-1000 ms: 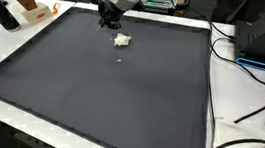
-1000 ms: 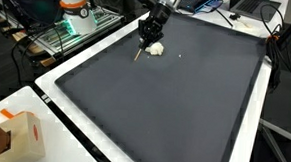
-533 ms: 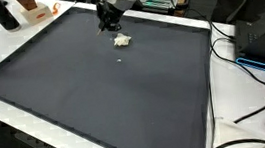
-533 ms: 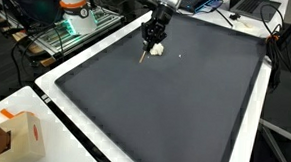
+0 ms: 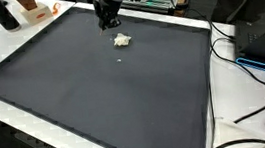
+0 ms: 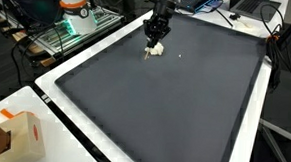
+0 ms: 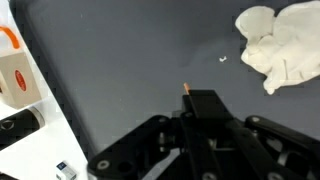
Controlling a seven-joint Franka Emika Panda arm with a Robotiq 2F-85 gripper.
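Pincer (image 5: 109,24) grips stick (image 7: 186,90) beside wad (image 5: 122,40) — mat edge (image 5: 167,24) near.

A dark mat (image 6: 184,103) spread beneath the tool (image 6: 153,39) over the white worktop (image 6: 53,94); an orange-white box (image 6: 18,134) sat well apart from it.

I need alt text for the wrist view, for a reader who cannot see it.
The black tool, shut on a thin orange-tipped stick, hangs above a dark grey mat; a crumpled white lump lies apart, upper right.
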